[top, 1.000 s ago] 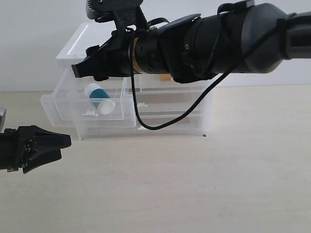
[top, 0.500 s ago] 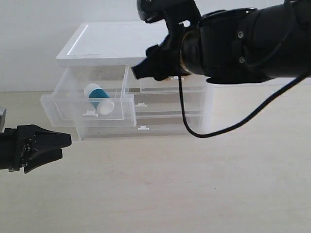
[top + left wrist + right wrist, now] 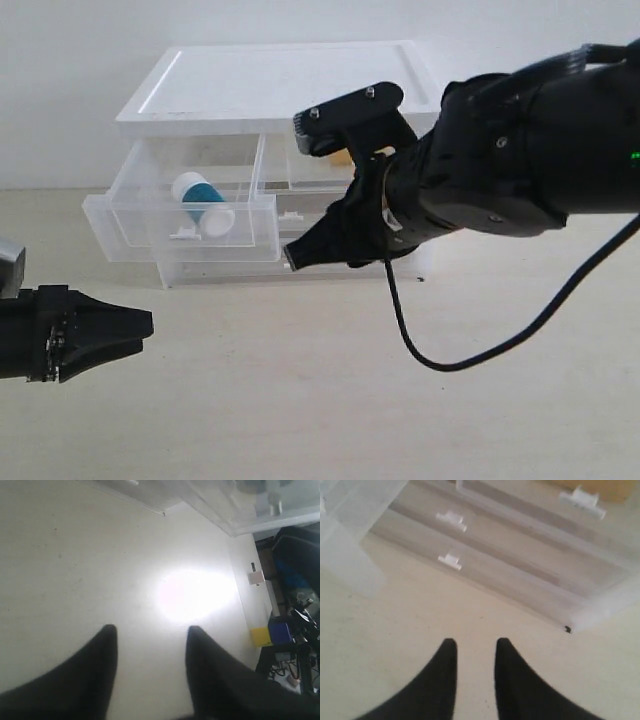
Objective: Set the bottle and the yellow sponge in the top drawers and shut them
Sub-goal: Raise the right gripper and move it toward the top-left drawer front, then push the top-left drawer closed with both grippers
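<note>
The bottle (image 3: pixel 203 203), white with a teal label, lies inside the left top drawer (image 3: pixel 180 240), which is pulled out. A bit of the yellow sponge (image 3: pixel 343 157) shows in the right top drawer behind my right arm; the right wrist view shows the sponge (image 3: pixel 600 487) behind that drawer's tab handle (image 3: pixel 582 497). My right gripper (image 3: pixel 476 642) is open with a narrow gap and holds nothing, low in front of the cabinet's lower drawers (image 3: pixel 292 255). My left gripper (image 3: pixel 150 628) is open and empty, near the table at the far left (image 3: pixel 140 325).
The white-topped cabinet (image 3: pixel 280 85) stands at the back against the wall. Two full-width lower drawers with small tab handles (image 3: pixel 450 560) are shut. My right arm's black cable (image 3: pixel 440 360) loops down over the table. Bare table lies in front.
My right arm has swung from above the open left drawer to the right and down in front of the cabinet. Both grippers' jaws have narrowed. The left arm stayed almost in place.
</note>
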`<action>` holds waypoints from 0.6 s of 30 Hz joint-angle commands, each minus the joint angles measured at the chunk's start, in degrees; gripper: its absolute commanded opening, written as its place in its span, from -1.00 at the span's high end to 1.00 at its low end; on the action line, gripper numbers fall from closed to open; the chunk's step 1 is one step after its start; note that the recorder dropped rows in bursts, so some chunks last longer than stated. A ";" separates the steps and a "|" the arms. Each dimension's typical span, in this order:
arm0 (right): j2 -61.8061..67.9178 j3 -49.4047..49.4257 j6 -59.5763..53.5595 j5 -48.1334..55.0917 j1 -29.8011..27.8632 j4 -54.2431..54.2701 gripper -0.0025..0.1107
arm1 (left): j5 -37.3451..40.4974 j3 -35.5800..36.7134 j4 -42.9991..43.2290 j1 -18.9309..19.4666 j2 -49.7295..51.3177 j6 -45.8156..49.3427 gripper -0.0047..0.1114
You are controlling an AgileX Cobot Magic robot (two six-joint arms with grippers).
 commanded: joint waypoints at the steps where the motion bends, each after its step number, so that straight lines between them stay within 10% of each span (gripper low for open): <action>1: -0.56 4.64 -1.17 -6.70 -0.01 0.92 0.95 | 3.97 0.30 1.41 -0.28 -0.53 1.84 0.86; 18: 3.18 6.40 0.51 -29.31 -0.01 2.76 0.96 | 3.97 -7.78 -4.29 -4.80 -0.91 -2.16 0.85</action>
